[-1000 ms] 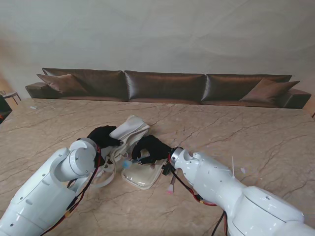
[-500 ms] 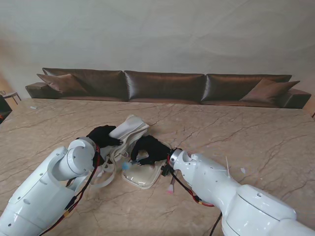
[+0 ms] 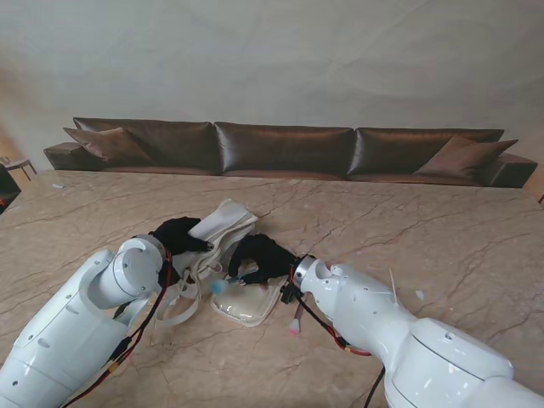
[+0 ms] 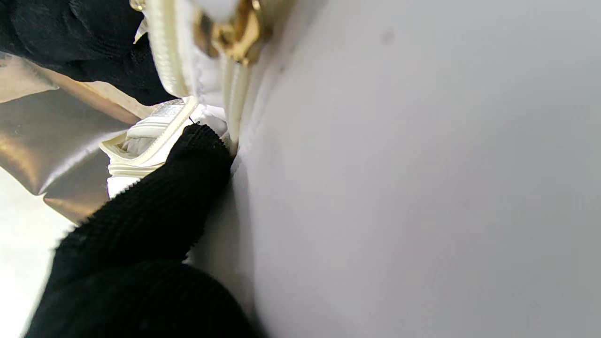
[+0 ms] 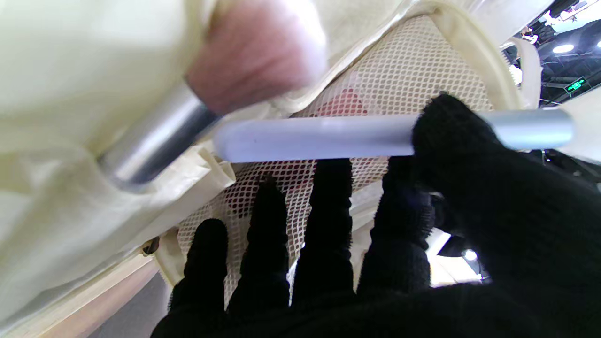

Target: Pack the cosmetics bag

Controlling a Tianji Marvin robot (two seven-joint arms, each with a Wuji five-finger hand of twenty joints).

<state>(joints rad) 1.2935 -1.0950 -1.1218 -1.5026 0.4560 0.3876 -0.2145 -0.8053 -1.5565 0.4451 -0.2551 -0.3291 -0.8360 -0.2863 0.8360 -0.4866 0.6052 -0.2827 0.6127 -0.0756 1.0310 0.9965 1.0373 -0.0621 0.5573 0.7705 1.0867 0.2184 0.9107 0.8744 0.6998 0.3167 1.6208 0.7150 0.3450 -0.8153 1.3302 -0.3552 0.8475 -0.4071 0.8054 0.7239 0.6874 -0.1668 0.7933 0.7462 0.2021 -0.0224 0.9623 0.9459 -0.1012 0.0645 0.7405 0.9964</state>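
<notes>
**Stand view: both gloved hands work at the cream cosmetics bag**

Stand camera shows you the cream fabric cosmetics bag (image 3: 228, 255) lying open near the middle of the veined beige marble table (image 3: 408, 229), with a long brown leather sofa (image 3: 285, 150) behind it. Your black-gloved left hand (image 3: 176, 235) presses against the bag's left side; the left wrist camera shows one finger (image 4: 188, 188) against the cream zipper tape beside a gold zipper pull (image 4: 235, 33), though you cannot tell whether that hand grips the fabric. Your black-gloved right hand (image 3: 262, 257) pinches a pale lilac cylindrical tube with a silver end (image 5: 375, 134) between thumb and fingers, over the bag's cream mesh pocket (image 5: 404, 80). A pink-bristled makeup brush with a silver ferrule (image 5: 211, 89) lies blurred just beside the tube.
</notes>
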